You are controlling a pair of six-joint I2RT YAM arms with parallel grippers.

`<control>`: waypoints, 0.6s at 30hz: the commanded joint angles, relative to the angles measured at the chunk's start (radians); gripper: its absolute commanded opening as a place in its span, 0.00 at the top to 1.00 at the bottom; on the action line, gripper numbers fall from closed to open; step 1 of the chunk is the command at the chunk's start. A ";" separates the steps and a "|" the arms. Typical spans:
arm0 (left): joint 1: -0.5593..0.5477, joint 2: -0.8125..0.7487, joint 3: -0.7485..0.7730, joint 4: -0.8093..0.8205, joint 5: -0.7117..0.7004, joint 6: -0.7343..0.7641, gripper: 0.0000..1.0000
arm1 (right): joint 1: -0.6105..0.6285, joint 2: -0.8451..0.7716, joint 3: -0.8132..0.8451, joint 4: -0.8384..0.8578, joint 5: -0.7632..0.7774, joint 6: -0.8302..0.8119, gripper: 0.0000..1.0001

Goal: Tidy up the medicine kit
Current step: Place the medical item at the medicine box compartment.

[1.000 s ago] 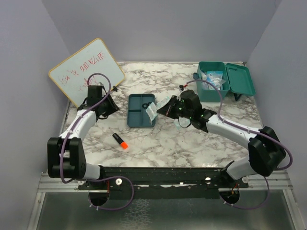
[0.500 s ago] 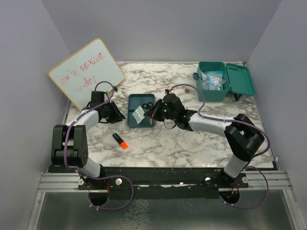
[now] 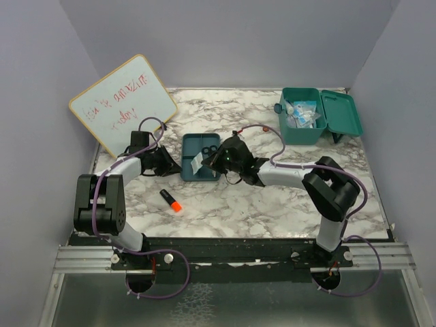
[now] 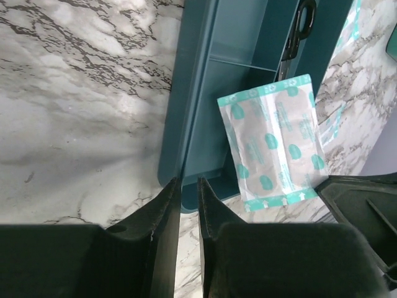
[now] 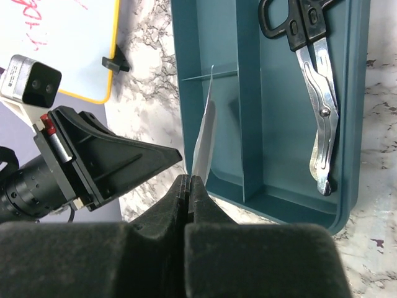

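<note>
The medicine kit point(image 3: 317, 117) stands at the back right, lid open, with packets inside. My right gripper point(image 5: 188, 180) is shut on a white and green plaster packet point(image 5: 203, 136), held upright over the left compartment of the flat teal tray point(image 5: 273, 205). The left wrist view shows the packet point(image 4: 276, 139) face on. Black-handled scissors point(image 5: 310, 93) lie in the tray's right compartment. My left gripper point(image 4: 186, 186) is at the tray's point(image 4: 205, 124) near left corner. Its jaws are almost together, and the tray's rim is between the tips.
A whiteboard point(image 3: 122, 102) with red writing leans at the back left. An orange highlighter point(image 3: 172, 200) lies on the marble in front of the tray. Purple walls close in both sides and the back.
My right arm carried the packet left from mid-table to over the tray. My left gripper moved right to the tray's edge and its jaws narrowed.
</note>
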 commanded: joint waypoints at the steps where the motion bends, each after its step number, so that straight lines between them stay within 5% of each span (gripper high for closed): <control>1: -0.001 0.007 -0.016 0.030 0.061 0.000 0.83 | 0.023 0.032 0.028 0.022 0.077 0.043 0.99; 10: -0.004 0.000 -0.019 0.038 0.082 -0.001 0.83 | 0.044 0.095 0.083 -0.011 0.108 0.071 0.98; 18: -0.005 -0.039 -0.019 0.035 0.055 -0.001 0.68 | 0.069 0.111 0.095 -0.058 0.132 0.114 0.89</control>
